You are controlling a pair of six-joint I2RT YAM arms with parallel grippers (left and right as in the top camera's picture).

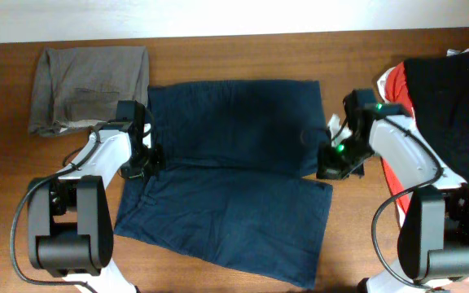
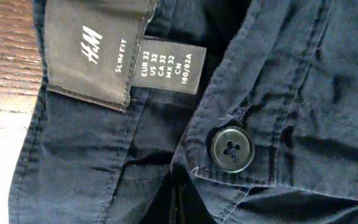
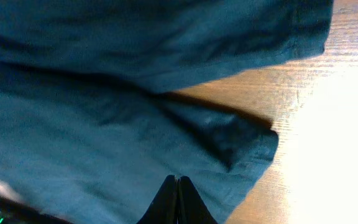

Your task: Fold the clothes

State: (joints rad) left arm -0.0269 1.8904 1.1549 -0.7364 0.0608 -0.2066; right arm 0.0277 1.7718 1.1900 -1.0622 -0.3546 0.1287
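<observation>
Clothes are spread over a wooden desk (image 1: pixel 23 163), and the big one, the navy shorts (image 1: pixel 226 187), lies in the middle between the two arms. Its nearest part is one leg, flat and slanting, with the hem at the near right. Across the middle of the shorts a crease runs from side to side, and both pincers sit at the ends of that line.

The left pincer (image 1: pixel 142 165) is at the left edge of the shorts, by the waistband. It is closed, and I cannot tell whether any cloth is caught in it. Its wrist camera is right up against the waistband and shows a grey brand label (image 2: pixel 98 56), a dark size tag (image 2: pixel 169 65) and a dark button (image 2: pixel 232 149).

The right pincer (image 1: pixel 336 167) is at the right edge, by the leg hems. Its fingertips (image 3: pixel 178 190) are pressed together over navy cloth, and a pinch cannot be made out.

Beyond the crease the other half of the shorts lies flat and square. At the far left, just beside its corner, is a folded grey-brown garment (image 1: pixel 88 94). At the far right a black garment (image 1: pixel 454 106) lies on top of a red-orange garment (image 1: pixel 391 85), apart from the shorts.
</observation>
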